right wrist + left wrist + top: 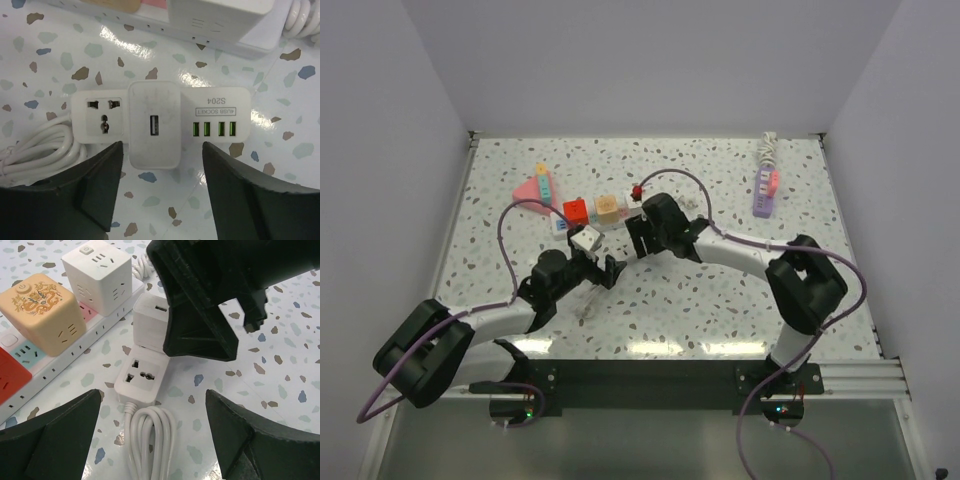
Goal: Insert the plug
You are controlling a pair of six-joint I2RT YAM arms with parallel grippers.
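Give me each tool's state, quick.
Left tool: open, empty.
Right tool: open, one finger on either side of the charger, not gripping it.

Right claw [161, 150] jaws clear of charger [153, 100] on both sides; charger seated in socket block [220, 107]. Power strip [75, 347] with cube adapters [97, 272] blocks far side. Coiled cord [150, 440] lies under left claw [153, 400]. Bare counter [680, 320] near edge, between arms.

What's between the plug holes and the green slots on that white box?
A white charger cube with one USB slot, sitting on the box; the right wrist view shows it.
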